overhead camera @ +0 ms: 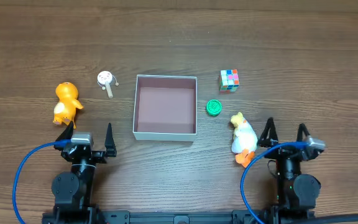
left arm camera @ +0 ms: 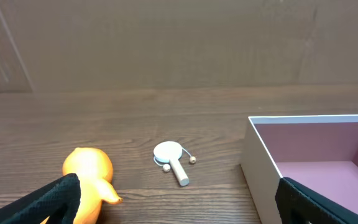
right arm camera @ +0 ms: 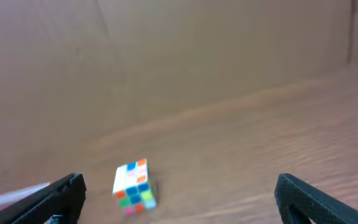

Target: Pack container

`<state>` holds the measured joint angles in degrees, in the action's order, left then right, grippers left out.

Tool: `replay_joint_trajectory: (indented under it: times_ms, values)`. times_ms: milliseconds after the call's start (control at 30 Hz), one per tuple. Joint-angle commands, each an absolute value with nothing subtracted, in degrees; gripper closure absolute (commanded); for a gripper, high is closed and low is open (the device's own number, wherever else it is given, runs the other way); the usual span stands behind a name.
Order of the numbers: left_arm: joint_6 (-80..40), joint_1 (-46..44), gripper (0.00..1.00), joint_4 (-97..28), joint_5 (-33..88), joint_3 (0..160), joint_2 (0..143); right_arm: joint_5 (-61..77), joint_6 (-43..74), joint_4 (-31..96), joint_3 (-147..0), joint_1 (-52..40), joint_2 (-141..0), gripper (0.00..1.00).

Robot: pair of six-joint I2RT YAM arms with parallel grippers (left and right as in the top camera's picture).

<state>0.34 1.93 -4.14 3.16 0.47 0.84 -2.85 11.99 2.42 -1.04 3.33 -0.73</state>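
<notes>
The container (overhead camera: pixel 165 106), a shallow square box with white walls and a pink floor, sits empty in the middle of the table. My left gripper (overhead camera: pixel 88 127) is open near the front edge, left of the box, with an orange duck (overhead camera: pixel 67 102) just ahead of its left finger. In the left wrist view the duck (left arm camera: pixel 89 171) is by the left finger (left arm camera: pixel 61 198) and the container wall (left arm camera: pixel 257 158) by the right one. My right gripper (overhead camera: pixel 285 126) is open with nothing in it, and a white duck (overhead camera: pixel 243 138) lies just to its left.
A small white paddle toy (overhead camera: pixel 106 79) lies behind the left gripper and also shows in the left wrist view (left arm camera: pixel 169 155). A colour cube (overhead camera: pixel 229 79) and a green round cap (overhead camera: pixel 214 107) lie right of the box. The cube (right arm camera: pixel 134 185) is blurred in the right wrist view.
</notes>
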Motion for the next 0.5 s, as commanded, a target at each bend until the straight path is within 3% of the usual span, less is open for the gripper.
replay_joint_trajectory:
  times_ms: [0,167,400,467]
  values:
    - [0.89,2.28,0.0,-4.25,2.55,0.27,0.25,-9.02,11.77,-0.86,-0.47,3.57,-0.16,0.0]
    - [0.89,2.28,0.0,-4.25,2.55,0.27,0.25,-0.01,12.8,-6.35,-0.49,3.57,-0.16,0.0]
    - [0.89,2.28,0.0,-4.25,2.55,0.27,0.25,-3.66,11.75,-5.06,-5.78,3.62,-1.19,0.0]
    - [0.86,2.28,0.0,-4.25,2.55,0.27,0.25,-4.64,8.71,-2.85,-13.76,3.62,-7.6,0.0]
